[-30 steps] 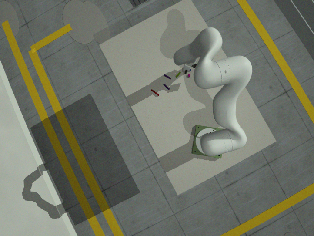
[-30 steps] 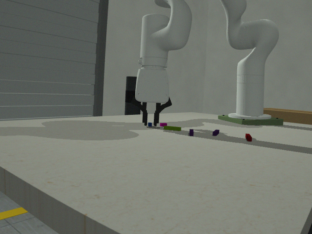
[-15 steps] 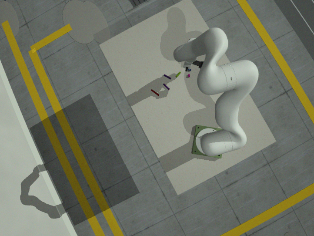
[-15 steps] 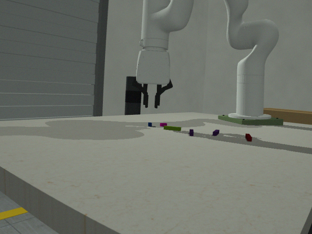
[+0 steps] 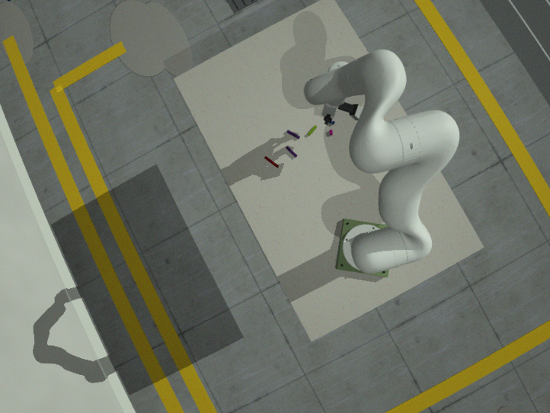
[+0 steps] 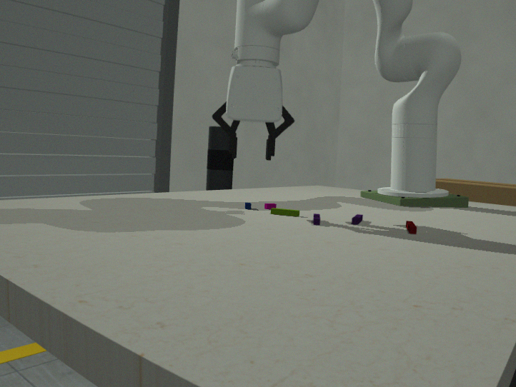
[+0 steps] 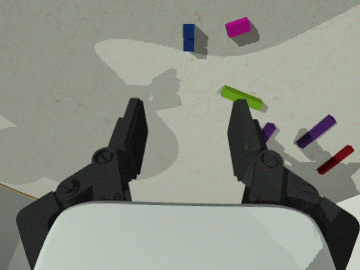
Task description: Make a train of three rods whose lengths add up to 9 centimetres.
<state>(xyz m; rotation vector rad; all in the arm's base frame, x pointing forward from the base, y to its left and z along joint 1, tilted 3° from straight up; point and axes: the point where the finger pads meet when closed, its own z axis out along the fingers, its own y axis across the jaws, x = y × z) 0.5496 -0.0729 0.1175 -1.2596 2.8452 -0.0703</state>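
1. And here's the opening piece: two blue rods, seemingly end to end on the counter!
2. Up above, the gripper hangs wide, nothing in its grasp.
3. Still wanted, by my sums: seven more centimetres, so the red rod, lying well apart, beyond the purples.
4. Magenta rod, lime rod and both purples look like spares, magenta sitting nearest the blues.
5. No three-rod train yet; joining red, release and final retreat remain!

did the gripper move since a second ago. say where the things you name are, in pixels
Yes, the gripper (image 6: 251, 158) (image 7: 187, 115) has risen: in the exterior view its fingertips were down beside the blue rod (image 6: 248, 205) (image 7: 188, 38), and now they hang well above the table (image 6: 249, 283).
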